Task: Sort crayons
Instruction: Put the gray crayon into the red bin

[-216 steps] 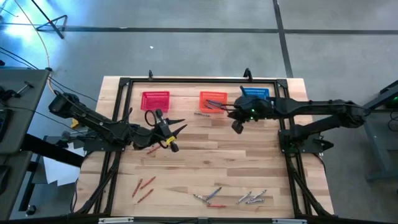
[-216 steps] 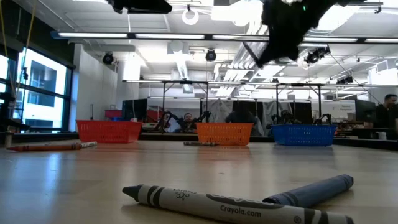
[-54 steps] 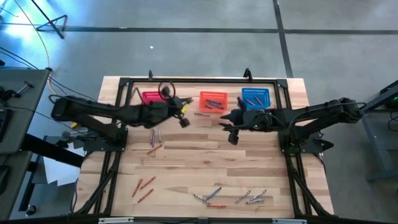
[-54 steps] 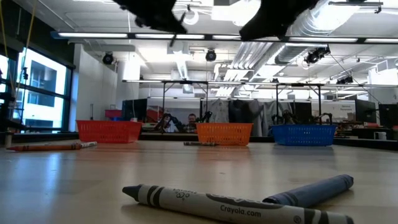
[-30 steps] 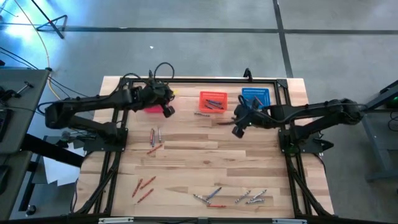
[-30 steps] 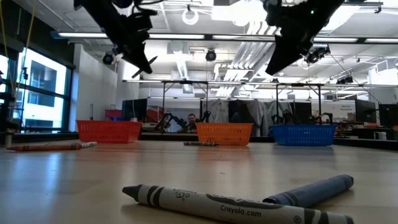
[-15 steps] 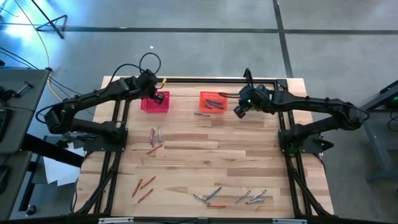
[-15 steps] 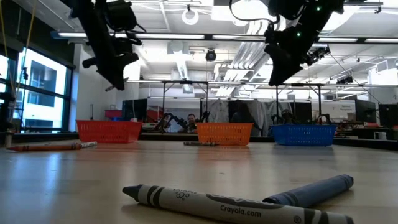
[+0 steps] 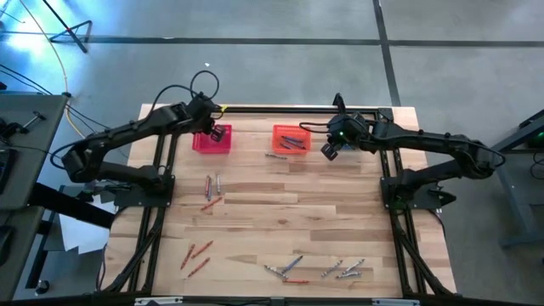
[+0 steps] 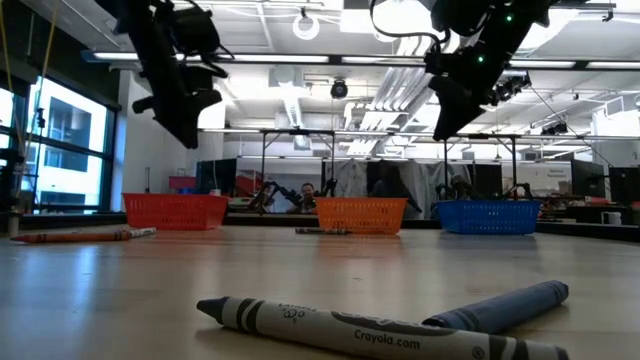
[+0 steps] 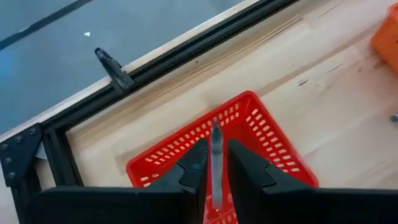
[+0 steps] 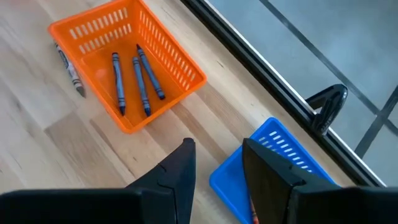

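My left gripper point(image 11: 216, 144) hangs over the red basket point(image 11: 261, 130) at the table's far left point(image 9: 212, 139). A grey crayon point(image 11: 215, 158) stands between its slightly parted fingers. My right gripper point(image 12: 217, 144) is open with nothing between its fingers, above the near-left corner of the blue basket point(image 12: 298, 149); in the high view point(image 9: 328, 152) its arm covers that basket. The orange basket point(image 12: 124, 56) holds three blue-grey crayons point(image 12: 134, 78). More crayons lie loose on the table point(image 9: 212, 189), point(image 9: 195, 255), point(image 9: 285, 269), point(image 9: 344, 270). My left gripper has the grey crayon's shaft point(image 11: 215, 180) between its two fingers. The crayon lies along them, its tip slanting down at the red basket. A thin strip of basket shows on either side of it near the fingertips. Whether the fingers touch it farther back I cannot tell.
A grey crayon point(image 12: 68, 65) lies on the wood beside the orange basket. The black frame rail point(image 11: 155, 68) runs just beyond the baskets along the far edge. In the low view two grey crayons point(image 10: 380, 325) lie close to the near edge.
My left gripper has swung toward the far left, from the red basket's near-right side to above it, and its wrist has rolled. My right gripper has swung toward the far edge, away from the orange basket's near side toward the blue basket. The right one has held still lately; the left one is still moving.
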